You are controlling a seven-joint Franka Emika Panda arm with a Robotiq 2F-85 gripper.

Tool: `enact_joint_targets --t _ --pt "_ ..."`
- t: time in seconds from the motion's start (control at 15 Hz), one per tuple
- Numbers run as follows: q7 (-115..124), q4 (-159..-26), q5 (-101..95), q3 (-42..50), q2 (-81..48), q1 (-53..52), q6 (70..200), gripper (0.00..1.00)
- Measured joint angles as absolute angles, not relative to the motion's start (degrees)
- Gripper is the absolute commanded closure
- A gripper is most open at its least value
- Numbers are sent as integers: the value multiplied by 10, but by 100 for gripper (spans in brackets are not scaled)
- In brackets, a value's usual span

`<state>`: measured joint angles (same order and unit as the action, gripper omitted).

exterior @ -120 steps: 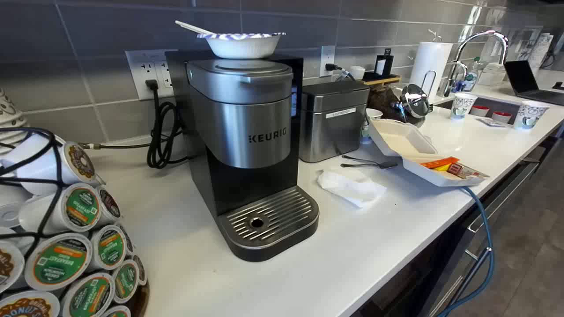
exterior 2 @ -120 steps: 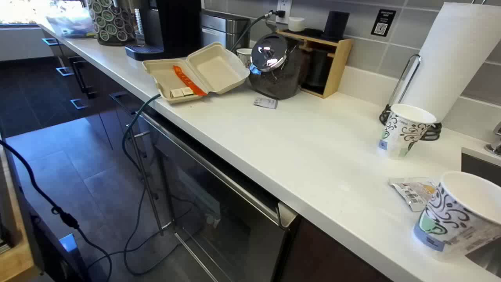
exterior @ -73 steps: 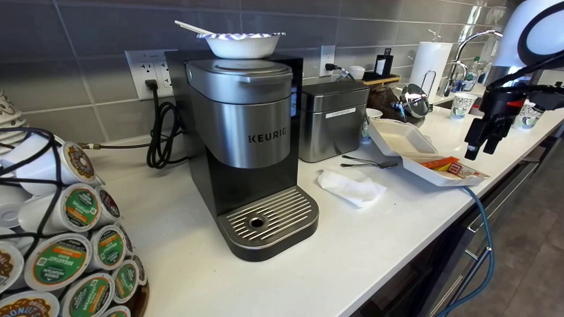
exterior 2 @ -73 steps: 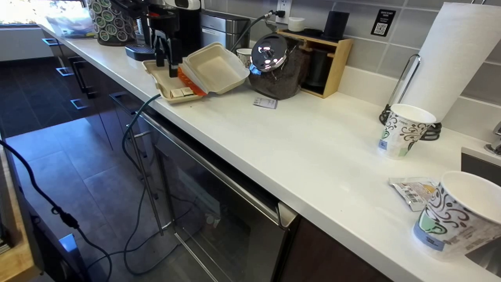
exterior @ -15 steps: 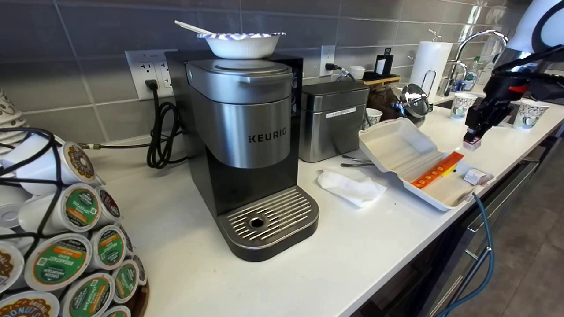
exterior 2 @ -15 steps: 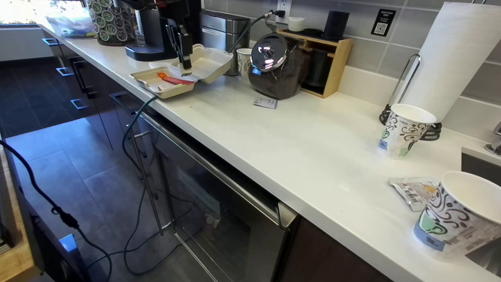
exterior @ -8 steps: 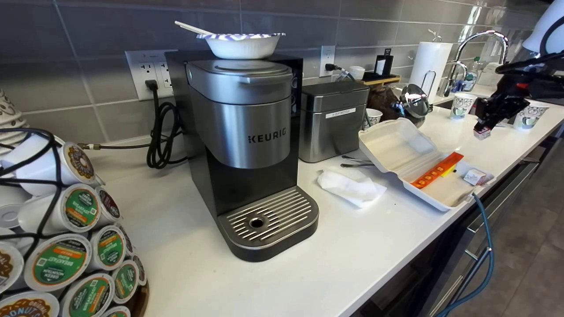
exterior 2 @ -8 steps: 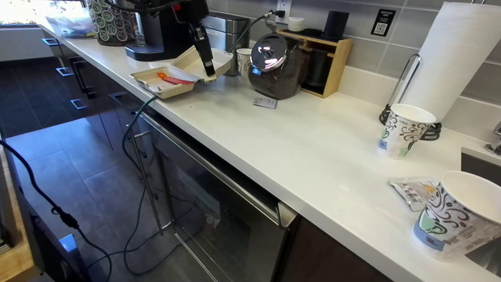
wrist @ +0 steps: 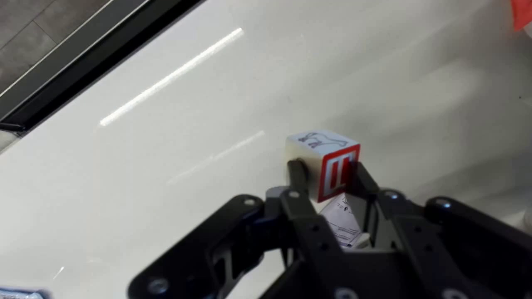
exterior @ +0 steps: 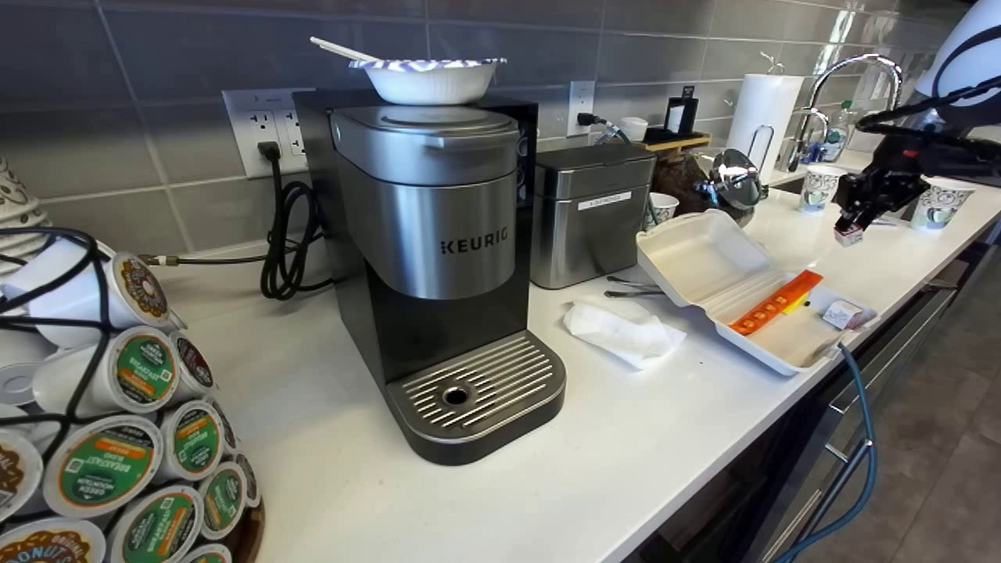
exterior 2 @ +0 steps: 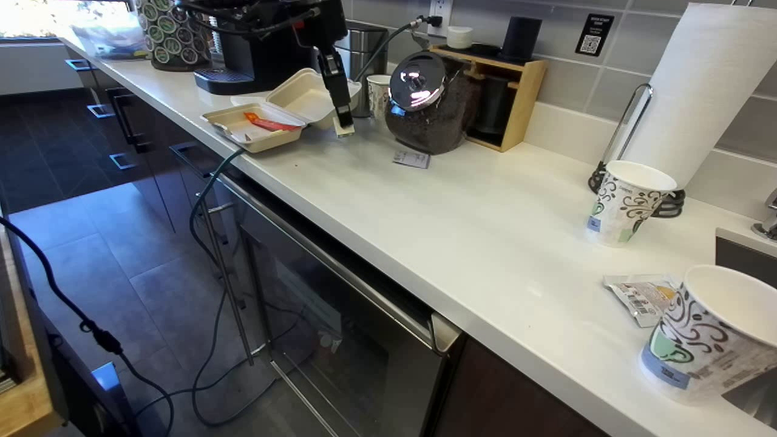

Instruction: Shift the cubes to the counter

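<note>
A small white cube (wrist: pixel 326 164) with a red-bordered face is pinched between the fingertips of my gripper (wrist: pixel 328 169). That held cube (exterior 2: pixel 343 128) hangs over the counter (exterior 2: pixel 473 224), just past the open white foam tray (exterior 2: pixel 276 144); it does not touch the surface. In an exterior view the gripper (exterior: pixel 849 222) appears right of the tray. Another pale cube (exterior: pixel 842 313) lies inside the tray near its outer corner, beside an orange strip (exterior: pixel 776 303) and a bit of yellow.
A flat sachet (exterior 2: pixel 412 159) lies on the counter beyond the held cube, near a dark glass jar (exterior 2: pixel 425 130). Two patterned cups (exterior 2: pixel 631 200) stand by the sink. The coffee machine (exterior: pixel 453 234), napkin (exterior: pixel 624 332) and blue cable (exterior: pixel 860 399) are around the tray.
The arm came in, took hold of one cube and lifted it from the tray, which has shifted and turned. Over the last second the held cube moved away from the tray, above the counter.
</note>
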<state>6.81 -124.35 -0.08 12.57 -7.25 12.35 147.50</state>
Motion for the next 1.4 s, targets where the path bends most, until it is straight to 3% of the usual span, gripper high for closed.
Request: enact_joint_targets --t 0.53,1.0,1.4 --pt "-30 -1153 163 112 -153 169 1507 93" --pt "-124 -1076 351 36 -242 249 1493 93" --pt "-124 -1054 405 31 -276 267 1491 93"
